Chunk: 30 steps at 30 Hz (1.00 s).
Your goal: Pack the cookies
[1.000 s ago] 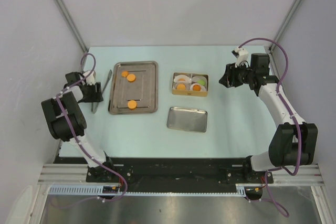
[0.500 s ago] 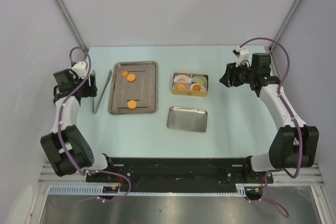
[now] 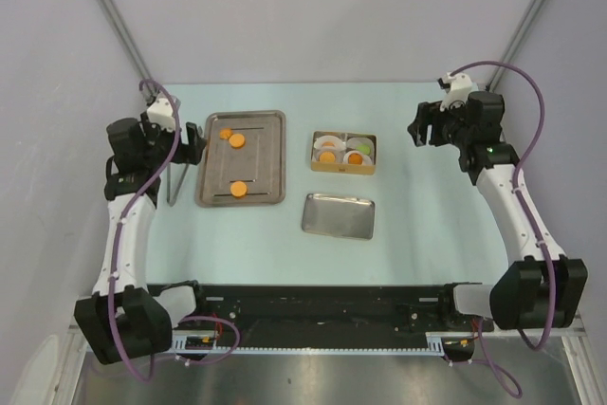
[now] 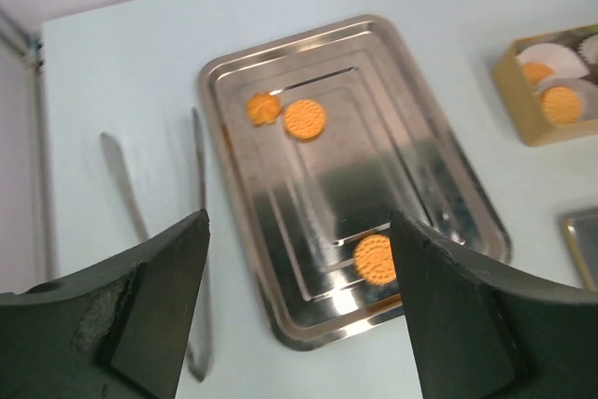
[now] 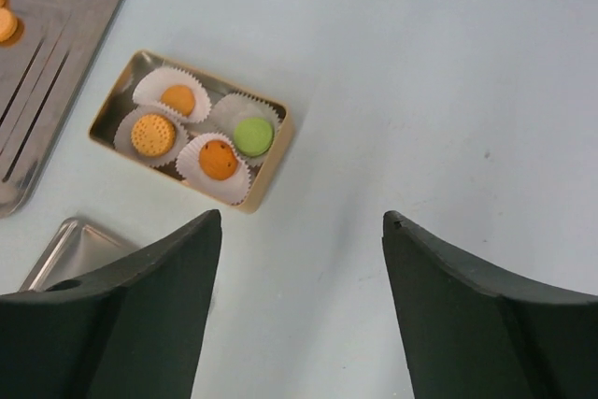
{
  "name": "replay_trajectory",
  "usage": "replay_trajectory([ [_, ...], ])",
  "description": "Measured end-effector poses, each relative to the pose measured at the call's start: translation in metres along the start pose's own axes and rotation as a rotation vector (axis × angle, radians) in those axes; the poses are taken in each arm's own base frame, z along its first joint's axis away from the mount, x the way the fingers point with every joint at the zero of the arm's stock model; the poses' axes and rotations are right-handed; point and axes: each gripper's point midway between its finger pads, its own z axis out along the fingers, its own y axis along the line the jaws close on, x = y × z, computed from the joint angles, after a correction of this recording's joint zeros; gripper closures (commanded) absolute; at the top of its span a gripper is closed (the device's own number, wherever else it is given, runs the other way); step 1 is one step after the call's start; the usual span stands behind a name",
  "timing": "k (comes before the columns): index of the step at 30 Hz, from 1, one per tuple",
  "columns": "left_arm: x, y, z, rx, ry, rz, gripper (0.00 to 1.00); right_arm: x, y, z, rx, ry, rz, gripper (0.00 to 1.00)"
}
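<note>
Over the counter (image 3: pixel 427 196), left edge, my empty, spread left gripper (image 4: pixel 299 221) hangs nearest the loose cookies (image 4: pixel 305 119) on the tray (image 4: pixel 402 147).

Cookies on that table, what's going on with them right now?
Neither arm is handling anything. The left gripper and right gripper are both open and empty above the table. Three orange cookies lie on the large steel tray. Four more sit in paper liners in the small box, three orange and one green cookie. Tongs lie untouched left of the tray.
</note>
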Motion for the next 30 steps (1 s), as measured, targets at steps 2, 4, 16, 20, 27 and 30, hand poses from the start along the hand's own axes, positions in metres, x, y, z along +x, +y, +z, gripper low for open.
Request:
replay_trajectory([
  [2,-0.007,-0.017,0.002,0.042,-0.02,-0.002,0.14,-0.014,-0.003,-0.009,0.035,-0.047,-0.012,0.16],
  [4,-0.014,-0.027,0.002,0.065,-0.04,-0.008,0.06,-0.028,-0.006,-0.017,0.068,-0.098,-0.026,0.01],
  [16,-0.046,-0.057,0.004,0.134,-0.114,-0.035,0.0,-0.083,-0.019,-0.062,0.228,-0.305,-0.07,0.0],
  [20,-0.051,-0.065,0.004,0.156,-0.128,-0.035,0.0,-0.093,-0.018,-0.072,0.24,-0.348,-0.077,0.0],
  [27,-0.04,-0.116,0.014,0.307,-0.073,-0.021,0.0,-0.074,-0.001,-0.052,0.157,-0.268,-0.061,0.0],
  [30,-0.024,-0.148,0.022,0.396,-0.008,-0.012,0.0,-0.051,0.013,-0.032,0.096,-0.179,-0.047,0.0],
])
